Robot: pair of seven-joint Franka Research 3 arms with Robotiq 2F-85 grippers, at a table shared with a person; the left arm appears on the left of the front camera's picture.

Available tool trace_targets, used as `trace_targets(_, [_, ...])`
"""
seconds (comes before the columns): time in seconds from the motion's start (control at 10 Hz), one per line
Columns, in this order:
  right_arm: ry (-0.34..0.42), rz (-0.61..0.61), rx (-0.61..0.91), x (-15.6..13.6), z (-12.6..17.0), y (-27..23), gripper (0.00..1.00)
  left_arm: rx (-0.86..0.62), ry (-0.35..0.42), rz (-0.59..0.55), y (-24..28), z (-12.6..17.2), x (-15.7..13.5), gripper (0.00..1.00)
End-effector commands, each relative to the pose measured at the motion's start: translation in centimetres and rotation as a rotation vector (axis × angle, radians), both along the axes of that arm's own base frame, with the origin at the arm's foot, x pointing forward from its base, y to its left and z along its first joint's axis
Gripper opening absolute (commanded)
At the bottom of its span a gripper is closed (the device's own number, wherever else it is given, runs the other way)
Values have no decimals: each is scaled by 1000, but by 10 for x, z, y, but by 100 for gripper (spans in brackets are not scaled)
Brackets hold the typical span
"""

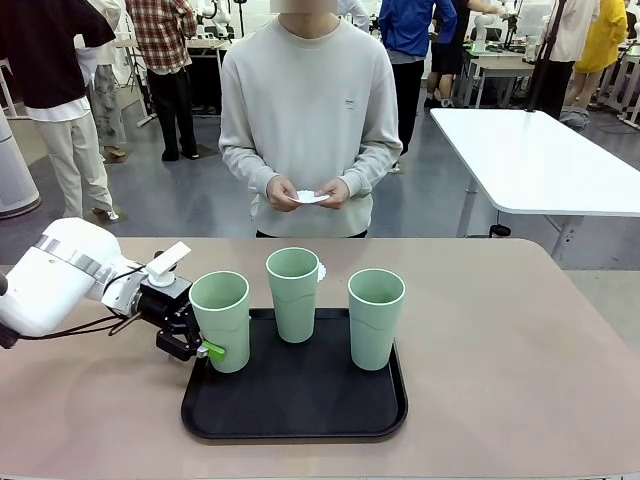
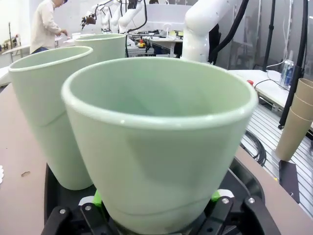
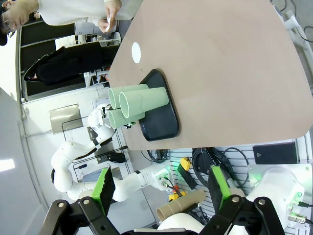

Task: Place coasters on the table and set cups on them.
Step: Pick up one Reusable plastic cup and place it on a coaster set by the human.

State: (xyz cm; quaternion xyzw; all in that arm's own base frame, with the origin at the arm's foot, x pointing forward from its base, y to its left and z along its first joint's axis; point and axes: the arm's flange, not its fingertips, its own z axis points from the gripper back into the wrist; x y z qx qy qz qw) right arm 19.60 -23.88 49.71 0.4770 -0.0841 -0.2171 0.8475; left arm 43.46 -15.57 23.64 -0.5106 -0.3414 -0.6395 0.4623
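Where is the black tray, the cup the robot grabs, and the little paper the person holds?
Black tray (image 1: 300, 400): front view, bare floor near its front edge.
Grabbed cup (image 1: 222, 318): front view, middle of its side wall.
Held coaster (image 1: 312, 197): front view, its white middle.

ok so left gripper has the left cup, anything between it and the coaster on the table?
Yes. The middle cup stands on the tray, about on the straight line from the held cup in the left gripper to the coaster, which lies on the table beyond the tray's far edge.
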Motion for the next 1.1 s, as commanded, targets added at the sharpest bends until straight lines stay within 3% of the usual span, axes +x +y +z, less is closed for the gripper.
trace_targets(0.0, [-16, 7, 15, 0, -1, 1, 100, -19, -21, -17, 0, -2, 1, 20])
trace_targets(0.1, [-16, 7, 15, 0, -1, 1, 100, -19, -28, -22, 1, -1, -1, 0])
trace_targets(0.3, [-16, 7, 15, 0, -1, 1, 100, -33, -35, -18, 5, 7, -6, 0])
trace_targets(0.4, [-16, 7, 15, 0, -1, 1, 100, -46, -53, -1, 8, 23, -12, 24])
trace_targets(0.7, [-16, 7, 15, 0, -1, 1, 100, -70, -113, 125, 17, 121, -21, 24])
trace_targets(1.0, [-16, 7, 15, 0, -1, 1, 100, -86, -138, 182, 13, 190, -23, 24])
